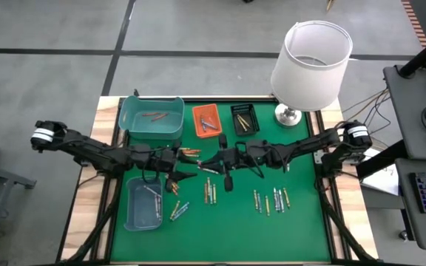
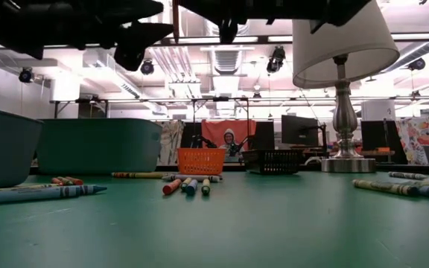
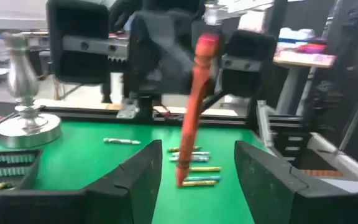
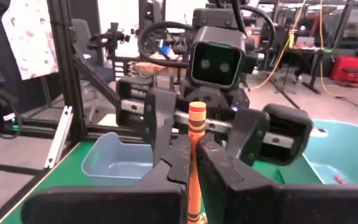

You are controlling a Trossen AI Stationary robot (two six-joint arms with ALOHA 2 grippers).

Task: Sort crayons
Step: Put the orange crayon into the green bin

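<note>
My right gripper (image 4: 196, 158) is shut on an orange crayon (image 3: 194, 106), held upright over the middle of the green mat. My left gripper (image 3: 196, 149) faces it, open, one finger on either side of the crayon's lower half without touching it. In the high view the two grippers meet tip to tip, left (image 1: 189, 166) and right (image 1: 209, 164). Loose crayons lie flat on the mat in groups (image 1: 209, 192), (image 1: 272, 199), (image 1: 180, 210). More crayons lie in the teal bin (image 1: 151, 118), the orange tray (image 1: 205, 120) and the black tray (image 1: 244, 118). My right gripper pinches the orange crayon between its two fingers (image 4: 173, 165), near the crayon's upper end (image 4: 196, 121), which stands out above them. The fingers reach in level from the table's right side and lie across the crayon. It hangs nearly upright, tip down, clear of the mat.
A lamp with a white shade (image 1: 309, 63) stands at the back right of the mat. A pale blue bin (image 1: 143, 203) with a few crayons sits at the front left. The near middle of the mat (image 1: 220, 233) is bare.
</note>
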